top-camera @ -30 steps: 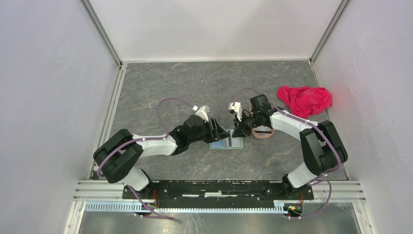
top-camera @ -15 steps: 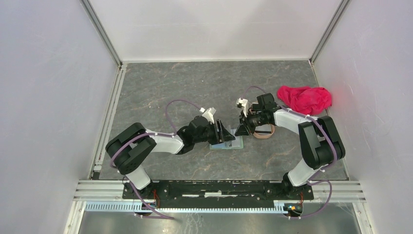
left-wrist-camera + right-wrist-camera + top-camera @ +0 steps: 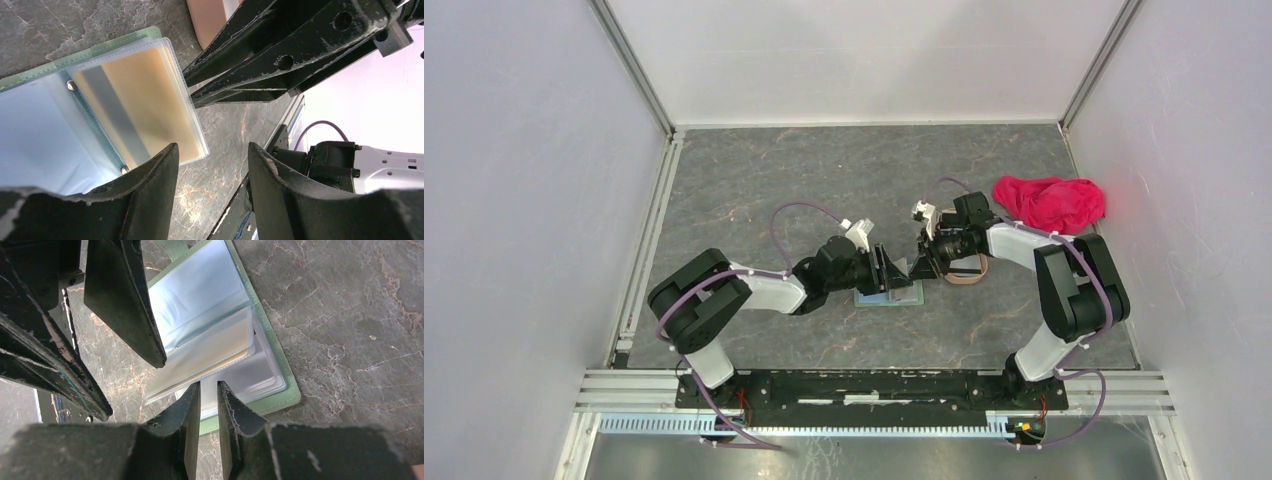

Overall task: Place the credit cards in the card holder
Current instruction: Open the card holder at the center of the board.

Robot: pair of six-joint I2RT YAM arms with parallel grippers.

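top external view first: where's the sage-green bifold card holder [image 3: 890,298]?

– you have it lying open on the grey marbled table [image 3: 774,180], near the middle, with both grippers meeting low over it. the pinkish-brown oblong tray [image 3: 969,272] is just to its right, and the red-pink cloth [image 3: 1049,203] lies farther right and farther back.

and the fingers?

– your left gripper [image 3: 212,152] is spread wide and holds nothing. your right gripper [image 3: 209,390] has its fingers drawn close, with only a thin slit between them. you can't tell whether they pinch a clear sleeve [image 3: 200,360].

any card inside?

– yes, you can see a yellow-orange card with a grey stripe [image 3: 145,100] in a sleeve on the holder's right half, towards the tray.
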